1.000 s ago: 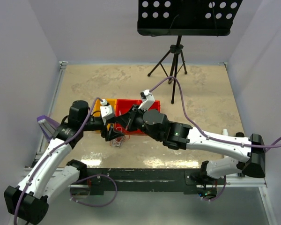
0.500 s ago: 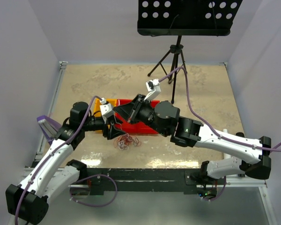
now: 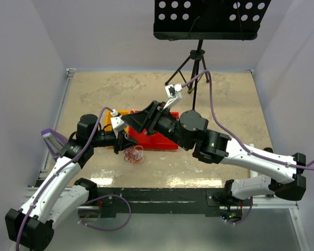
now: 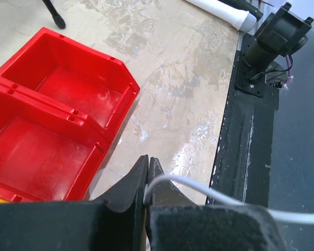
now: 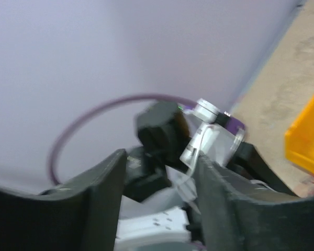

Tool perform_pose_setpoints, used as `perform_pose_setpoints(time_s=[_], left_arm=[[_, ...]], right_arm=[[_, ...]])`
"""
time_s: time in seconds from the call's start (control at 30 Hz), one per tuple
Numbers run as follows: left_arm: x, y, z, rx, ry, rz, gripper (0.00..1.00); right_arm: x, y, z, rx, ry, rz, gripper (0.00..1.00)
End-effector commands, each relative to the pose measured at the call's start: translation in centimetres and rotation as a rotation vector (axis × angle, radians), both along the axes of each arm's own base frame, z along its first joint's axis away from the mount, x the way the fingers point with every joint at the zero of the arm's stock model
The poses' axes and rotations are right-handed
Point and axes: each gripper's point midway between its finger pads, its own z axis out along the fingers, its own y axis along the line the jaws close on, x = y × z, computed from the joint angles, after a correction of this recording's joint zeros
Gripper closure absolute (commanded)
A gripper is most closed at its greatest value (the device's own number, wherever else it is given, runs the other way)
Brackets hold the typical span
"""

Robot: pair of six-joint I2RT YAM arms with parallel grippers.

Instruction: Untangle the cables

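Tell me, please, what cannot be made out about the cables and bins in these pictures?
Top view: cables too small to see how strands cross.
Left wrist view: only one white wire shows, in shut jaws; the left gripper's body hides the rest.
Top view: the right arm covers part of the red bins.
Right wrist view: motion-blurred; the frame edge cuts off the orange bin.

The cables (image 3: 134,155) are seen on the worktop (image 3: 94,94), just before the bins (image 3: 165,144); the stand (image 3: 197,65) is seen well behind, at the far side.
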Motion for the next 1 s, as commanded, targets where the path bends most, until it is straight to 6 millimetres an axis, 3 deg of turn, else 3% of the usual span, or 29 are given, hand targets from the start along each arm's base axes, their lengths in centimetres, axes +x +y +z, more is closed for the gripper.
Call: perform_pose_setpoints(time_s=[0.0, 0.07, 0.17, 0.43, 0.73, 0.87, 0.97], left_arm=[[0.8, 0.1, 2.5, 0.001, -0.044, 0.021, 1.0], [0.8, 0.1, 2.8, 0.001, -0.04, 0.024, 1.0], [0.7, 0.1, 3.2, -0.001, -0.039, 0.023, 1.0], [0.5, 0.1, 4.7, -0.018, -0.052, 0.033, 1.0], [-0.2, 0.1, 6.1, -0.04, -0.053, 0.016, 1.0], [-0.6, -0.1, 6.6, -0.049, -0.04, -0.007, 1.0], [-1.0, -0.2, 7.2, -0.057, -0.033, -0.024, 1.0]], right_arm=[[0.9, -2.2, -5.4, -0.156, 0.003, -0.086, 0.31], [1.2, -3.5, -9.6, -0.247, 0.02, -0.122, 0.25], [0.9, -5.3, -13.4, -0.294, 0.036, -0.136, 0.22], [-0.2, -4.8, -18.1, -0.38, -0.045, -0.057, 0.22], [-3.1, -1.7, -20.0, -0.415, -0.192, 0.038, 0.23], [-3.1, -0.3, -19.9, -0.43, -0.236, 0.0, 0.23], [-2.1, -0.1, -20.0, -0.453, -0.24, -0.083, 0.24]])
